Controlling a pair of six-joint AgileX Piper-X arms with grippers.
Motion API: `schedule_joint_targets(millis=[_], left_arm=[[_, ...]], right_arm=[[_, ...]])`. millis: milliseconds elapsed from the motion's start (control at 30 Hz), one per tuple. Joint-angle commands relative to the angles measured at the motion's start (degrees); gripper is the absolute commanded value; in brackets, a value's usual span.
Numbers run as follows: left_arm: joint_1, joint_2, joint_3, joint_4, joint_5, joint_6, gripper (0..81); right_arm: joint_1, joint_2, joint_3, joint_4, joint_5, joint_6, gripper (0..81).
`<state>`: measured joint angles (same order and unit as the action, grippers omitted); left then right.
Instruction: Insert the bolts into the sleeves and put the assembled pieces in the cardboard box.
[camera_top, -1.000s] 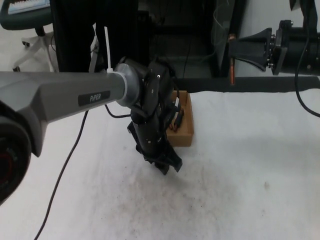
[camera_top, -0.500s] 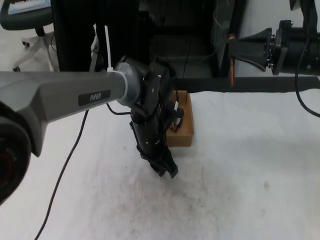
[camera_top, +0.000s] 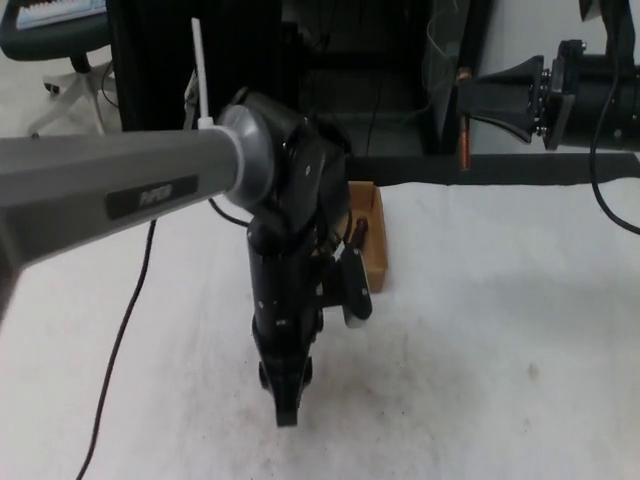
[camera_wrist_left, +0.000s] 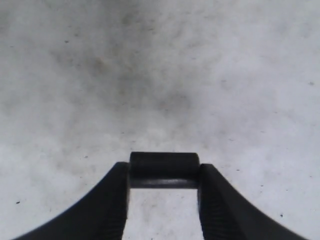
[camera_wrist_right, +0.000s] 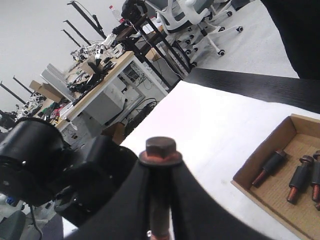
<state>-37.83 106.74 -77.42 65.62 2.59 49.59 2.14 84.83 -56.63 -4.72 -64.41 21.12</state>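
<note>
Black cylindrical sleeve (camera_wrist_left: 164, 162) sits clamped between the left hand's (camera_wrist_left: 164, 177) fingertips over open white cloth counter (camera_top: 500, 330), while the right hand (camera_wrist_right: 161, 175) pinches a copper hex-head bolt (camera_wrist_right: 160, 147) beyond the far edge, where the brown cardboard box (camera_top: 378, 250) holds assembled pieces (camera_wrist_right: 299, 179).

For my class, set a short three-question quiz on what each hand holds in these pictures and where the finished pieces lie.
1. True or false: the left hand grips a black sleeve between its fingertips, above the white bench.
2. What does the right hand grip? A. a copper bolt B. a screwdriver C. nothing
3. Fill in the blank: in the right wrist view, the assembled pieces lie inside the ____.

Key: 1 true; 2 A; 3 cardboard box.
</note>
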Motion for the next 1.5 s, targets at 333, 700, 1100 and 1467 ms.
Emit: schedule_joint_targets(millis=[333,700,1100,1467], left_arm=[[-0.19,-7.67,22.52,-22.33,-5.61,17.32,0.3],[-0.19,-8.13,24.96,-25.06,-7.29,18.38,0.3],[0.2,-14.57,22.55,-21.13,5.29,9.72,26.5],[0.25,-14.99,22.55,-21.13,5.14,5.85,53.2]], right_arm=[[-0.03,-2.5,-0.15,-0.57,-0.63,2.95,0.9],[-0.03,-3.84,-0.15,-0.57,-0.72,2.95,0.9],[-0.03,-3.84,-0.15,-0.57,-1.14,5.06,0.9],[-0.03,-3.84,-0.15,-0.57,-3.63,6.35,0.9]])
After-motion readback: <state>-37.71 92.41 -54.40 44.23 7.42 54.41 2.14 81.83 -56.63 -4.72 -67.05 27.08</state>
